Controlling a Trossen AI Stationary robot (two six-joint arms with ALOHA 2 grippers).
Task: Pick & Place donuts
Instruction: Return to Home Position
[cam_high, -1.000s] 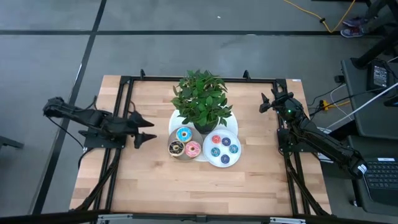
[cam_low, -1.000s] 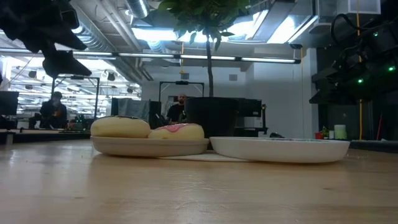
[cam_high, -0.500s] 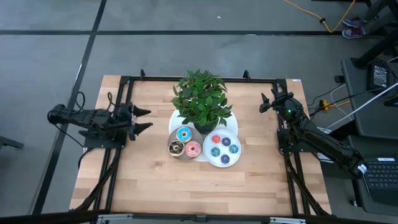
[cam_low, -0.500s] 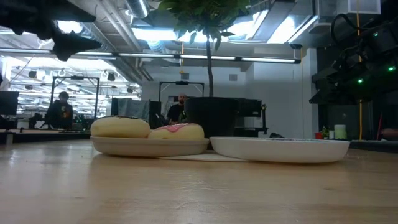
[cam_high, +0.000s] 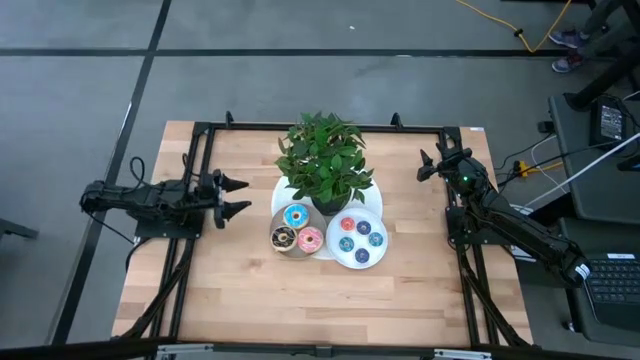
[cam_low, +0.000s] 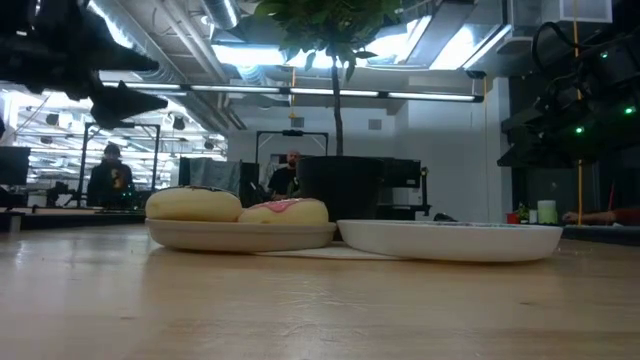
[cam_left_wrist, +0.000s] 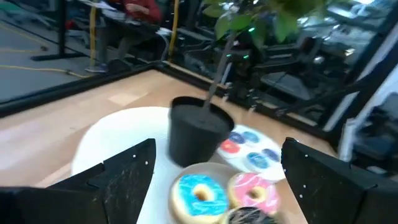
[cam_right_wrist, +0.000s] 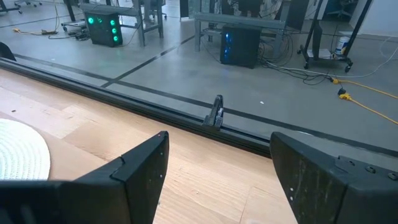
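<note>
Logging both arms clear of the plates. Left gripper (cam_high: 240, 196) hangs over the left side of the table (cam_high: 300, 310), level with the pot and aimed at the middle, well apart from the plates. On the left wrist view I see its fingers (cam_left_wrist: 118, 177) spread wide, nothing between them. Right gripper (cam_high: 421, 167) sits near the table's right edge, level with the plant, also well apart from the plates. Its fingers (cam_right_wrist: 140, 168) stand apart and empty too.

Donuts, as I read them from overhead:
- Three large ones lie packed close on the beige plate (cam_low: 240, 236): large blue donut (cam_high: 295, 216) nearest the plant, chocolate donut (cam_high: 284, 238) on the left arm's side, large pink donut (cam_high: 310, 240) next to the white plate (cam_low: 450, 241).
- Five mini donuts (cam_high: 364, 228) lie on that white plate. Most are light blue, one is reddish pink, and one looks darker.

The two plates sit side by side near table centre. Whether their rims touch, I cannot tell.

Behind them a potted plant (cam_high: 322, 155) stands in a dark pot (cam_left_wrist: 198, 130) on a round white mat (cam_left_wrist: 118, 143).

Low view: two large donuts show above the beige rim. In the room beyond, a person (cam_low: 110, 180) at far left and a second person (cam_low: 290, 168) near the pot's outline, both far back.
</note>
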